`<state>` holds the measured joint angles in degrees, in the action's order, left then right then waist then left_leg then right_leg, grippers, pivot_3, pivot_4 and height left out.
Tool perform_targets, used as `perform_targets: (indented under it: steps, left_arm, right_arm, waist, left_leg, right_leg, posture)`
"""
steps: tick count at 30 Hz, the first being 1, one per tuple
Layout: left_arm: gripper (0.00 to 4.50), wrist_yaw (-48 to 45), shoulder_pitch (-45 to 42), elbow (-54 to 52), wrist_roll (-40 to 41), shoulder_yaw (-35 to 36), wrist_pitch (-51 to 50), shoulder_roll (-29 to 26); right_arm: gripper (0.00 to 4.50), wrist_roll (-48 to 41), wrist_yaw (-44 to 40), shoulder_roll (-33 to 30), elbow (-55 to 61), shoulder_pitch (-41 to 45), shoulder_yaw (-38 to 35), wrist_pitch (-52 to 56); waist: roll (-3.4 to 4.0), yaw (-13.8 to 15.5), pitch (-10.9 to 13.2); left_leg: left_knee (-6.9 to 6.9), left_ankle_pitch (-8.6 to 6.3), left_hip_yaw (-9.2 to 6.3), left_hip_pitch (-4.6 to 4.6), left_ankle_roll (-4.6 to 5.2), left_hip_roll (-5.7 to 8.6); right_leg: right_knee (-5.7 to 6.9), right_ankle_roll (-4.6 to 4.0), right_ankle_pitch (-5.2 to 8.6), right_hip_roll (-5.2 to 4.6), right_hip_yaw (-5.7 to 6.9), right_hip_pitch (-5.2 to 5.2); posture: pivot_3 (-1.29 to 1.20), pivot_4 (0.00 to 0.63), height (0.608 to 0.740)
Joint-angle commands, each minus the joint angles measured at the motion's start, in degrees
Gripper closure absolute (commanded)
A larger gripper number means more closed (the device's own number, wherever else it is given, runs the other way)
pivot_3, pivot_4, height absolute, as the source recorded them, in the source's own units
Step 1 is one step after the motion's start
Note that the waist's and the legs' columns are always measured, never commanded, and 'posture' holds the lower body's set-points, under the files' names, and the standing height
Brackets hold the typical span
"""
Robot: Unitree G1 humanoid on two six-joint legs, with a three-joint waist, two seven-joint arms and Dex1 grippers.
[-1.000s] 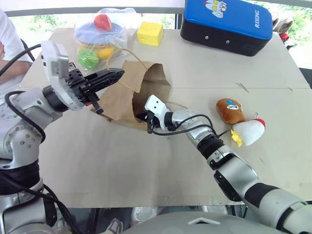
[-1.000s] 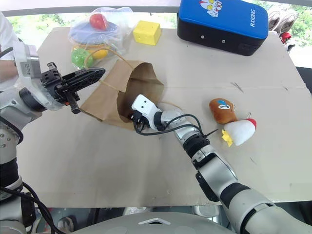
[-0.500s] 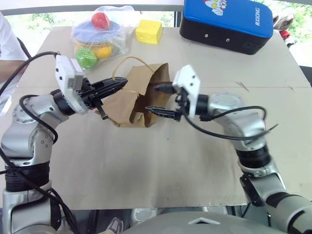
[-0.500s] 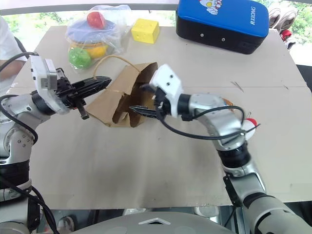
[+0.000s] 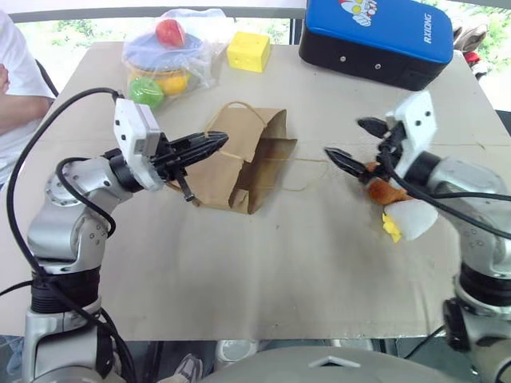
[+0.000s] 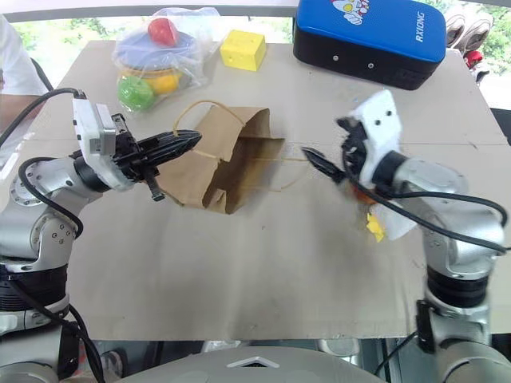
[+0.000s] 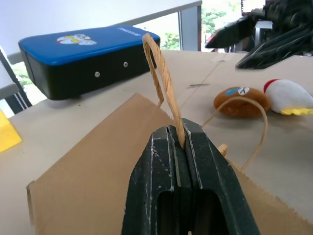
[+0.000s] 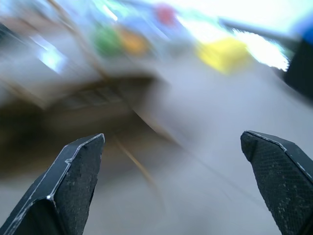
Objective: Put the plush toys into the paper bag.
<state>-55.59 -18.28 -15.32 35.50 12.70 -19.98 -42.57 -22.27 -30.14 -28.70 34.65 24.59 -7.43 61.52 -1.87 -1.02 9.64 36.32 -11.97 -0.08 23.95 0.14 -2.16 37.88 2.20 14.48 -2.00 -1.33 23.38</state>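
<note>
- Left eye view: cardboard-covered table point(image 5: 263, 271) carrying everything.
- Blue-topped black case point(image 5: 375, 40) at far right edge of table.
- Paper bag point(image 5: 239, 163) lying on its side mid-table, mouth turned toward right hand, one twine handle point(image 7: 164, 78) raised, other loop trailing on table.
- Clear plastic bag of coloured toys point(image 5: 164, 56) at far left, yellow block point(image 5: 246, 50) just beside it.
- Left hand point(image 5: 217, 144) clamped tight on raised twine handle, confirmed in left wrist view with twine running between fingers point(image 7: 205, 171).
- Right hand point(image 5: 351, 144) spread wide, holding nothing, hovering above table between bag and toys.
- White chicken plush point(image 5: 413, 219) on table at right, partly under right arm.
- Orange-brown plush point(image 7: 242, 100) just beside chicken, both outside bag, well apart from it.
- Person's arm in white sleeve point(image 5: 16, 88) at left edge.
</note>
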Motion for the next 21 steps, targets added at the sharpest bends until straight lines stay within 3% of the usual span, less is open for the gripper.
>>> perform_targets:
  steps: [1, 5, 7, 11, 12, 15, 16, 21]
  left_arm:
    - [4.50, 1.7, -1.8, -2.5, 0.2, -0.3, 0.5, 1.1]
    - [4.50, 2.4, -2.4, -2.0, 0.1, -0.6, 0.5, 2.2]
    - [4.50, 3.4, -2.7, -1.0, 1.5, 0.1, -0.2, 3.3]
    - [4.50, 4.2, -2.9, -0.7, 3.7, 1.5, -1.7, 4.3]
    - [4.50, 4.6, -3.0, -0.9, 4.5, 1.8, -2.2, 4.6]
    - [4.50, 5.3, -2.9, -1.4, 7.6, 2.6, -4.4, 5.4]
    - [4.50, 5.5, -2.8, -1.6, 8.5, 2.8, -5.0, 5.5]
    - [4.50, 6.4, -2.6, -0.8, 13.3, 4.9, -8.7, 5.9]
  right_arm:
    - [0.07, 1.4, 1.5, -4.6, -2.0, -1.4, -1.1, 2.8]
    - [0.07, 4.0, 1.5, -8.6, -9.2, -4.0, 2.8, 2.2]
    - [0.59, 4.9, 0.8, -9.2, -13.2, -5.3, 4.6, -0.4]
    - [2.39, 3.8, 0.1, -9.7, -13.4, -6.6, 4.6, -0.6]
    - [3.03, 3.6, 0.1, -9.7, -13.0, -6.9, 4.4, -0.5]
    - [4.26, 3.2, 0.0, -10.0, -11.9, -7.8, 3.5, -1.4]
    - [4.45, 2.9, -0.1, -9.8, -11.5, -8.0, 2.9, -1.7]
    - [4.45, -11.0, -3.6, -2.1, -5.8, -2.7, -9.0, -5.1]
  waist:
    - [0.00, 0.0, 0.0]
    - [-0.02, 0.0, 0.0]
    - [-0.02, 0.1, 0.0]
    - [-0.04, 0.0, 0.0]
    - [-0.05, 0.0, 0.0]
    - [-0.06, 0.2, 0.0]
    - [-0.06, 0.2, 0.0]
    - [-0.04, -0.1, 0.0]
  left_leg:
    - [0.00, 0.00, 0.00, -0.01, 0.00, -0.01]
    - [0.00, 0.00, 0.03, -0.04, 0.01, -0.04]
    - [0.00, 0.00, 0.03, -0.03, 0.01, -0.04]
    - [0.01, 0.00, 0.06, -0.03, 0.01, -0.03]
    - [0.01, 0.00, 0.03, -0.03, 0.01, -0.04]
    - [0.01, 0.00, 0.01, -0.03, 0.01, -0.04]
    - [0.01, 0.00, 0.01, -0.03, 0.01, -0.04]
    - [0.03, 0.00, 0.01, -0.02, 0.01, -0.05]
  right_leg:
    - [0.00, 0.00, 0.00, 0.02, -0.01, 0.00]
    - [0.02, 0.01, 0.00, 0.09, -0.07, 0.00]
    - [0.01, 0.01, 0.00, 0.10, -0.07, 0.00]
    - [0.01, 0.04, 0.00, 0.10, -0.10, 0.00]
    - [0.01, 0.04, 0.01, 0.11, -0.08, -0.01]
    - [0.01, 0.04, 0.01, 0.10, -0.06, -0.01]
    - [0.00, 0.05, 0.01, 0.10, -0.06, -0.02]
    - [0.03, 0.06, 0.00, 0.13, -0.08, -0.02]
  posture:
    - [0.00, 0.150, 0.740]
    - [0.00, 0.150, 0.740]
    - [0.00, 0.150, 0.740]
    - [0.00, 0.150, 0.740]
    - [0.00, 0.150, 0.740]
    - [0.00, 0.150, 0.740]
    - [0.00, 0.150, 0.740]
    - [0.00, 0.150, 0.740]
